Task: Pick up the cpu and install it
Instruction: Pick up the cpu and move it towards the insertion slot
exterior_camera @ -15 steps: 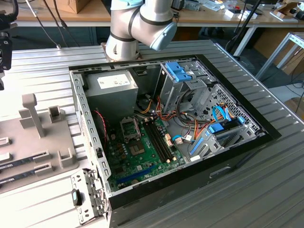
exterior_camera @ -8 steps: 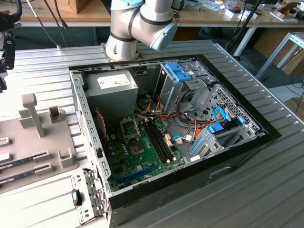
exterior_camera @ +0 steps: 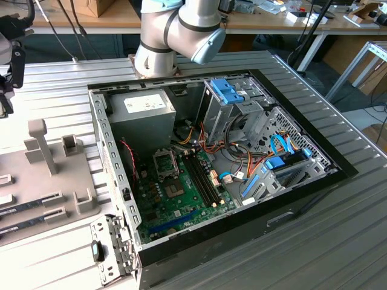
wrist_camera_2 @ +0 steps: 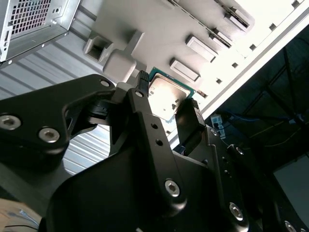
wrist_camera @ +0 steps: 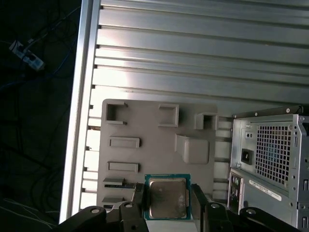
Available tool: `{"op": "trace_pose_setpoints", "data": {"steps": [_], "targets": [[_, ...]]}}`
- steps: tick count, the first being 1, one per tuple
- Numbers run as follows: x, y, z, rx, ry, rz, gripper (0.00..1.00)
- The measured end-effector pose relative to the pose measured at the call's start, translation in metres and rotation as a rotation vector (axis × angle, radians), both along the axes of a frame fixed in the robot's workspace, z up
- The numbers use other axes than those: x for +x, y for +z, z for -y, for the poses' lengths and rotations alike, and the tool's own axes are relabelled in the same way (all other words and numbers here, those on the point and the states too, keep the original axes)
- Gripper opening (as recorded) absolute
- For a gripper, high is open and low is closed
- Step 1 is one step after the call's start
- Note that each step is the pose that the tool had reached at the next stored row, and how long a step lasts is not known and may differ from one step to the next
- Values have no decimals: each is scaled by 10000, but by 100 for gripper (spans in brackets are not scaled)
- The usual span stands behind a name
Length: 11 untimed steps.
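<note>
Two black fingers [wrist_camera: 199, 200] of the gripper [wrist_camera: 167, 199] are seen closed against opposite edges of the cpu [wrist_camera: 166, 197], so that the chip is clamped between them. In the second wrist view the same grip is shown: the gripper [wrist_camera_2: 166, 99] has the cpu [wrist_camera_2: 169, 96] pinched between its fingers [wrist_camera_2: 186, 121], and the silvery top plate and thin green edge are turned towards the camera. The chip is held level over the grey holder tray [wrist_camera: 145, 121], near the tray's narrow slots; it is raised well off the tray. The tray is laid on a ribbed metal table [wrist_camera: 193, 48], just beside the perforated rear of the computer case [wrist_camera: 270, 159].

In the exterior view the tray [exterior_camera: 66, 181] is found at the exterior view's left, with two long narrow sticks [exterior_camera: 36, 200] lying in its slots. The open computer case [exterior_camera: 302, 199] is set beside it, with the green motherboard [exterior_camera: 181, 193] exposed inside and the square socket [exterior_camera: 164, 162] seen on it, well apart from the tray. The arm's base [exterior_camera: 175, 36] is mounted behind the case
</note>
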State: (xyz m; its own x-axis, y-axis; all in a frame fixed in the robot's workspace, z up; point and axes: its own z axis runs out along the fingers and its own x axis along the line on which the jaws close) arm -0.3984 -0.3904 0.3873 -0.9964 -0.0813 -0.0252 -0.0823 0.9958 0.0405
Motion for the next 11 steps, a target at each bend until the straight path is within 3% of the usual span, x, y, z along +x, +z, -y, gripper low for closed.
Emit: {"op": "trace_pose_setpoints", "data": {"steps": [11], "targets": [[75, -5, 0, -1, -1, 1, 47]]}}
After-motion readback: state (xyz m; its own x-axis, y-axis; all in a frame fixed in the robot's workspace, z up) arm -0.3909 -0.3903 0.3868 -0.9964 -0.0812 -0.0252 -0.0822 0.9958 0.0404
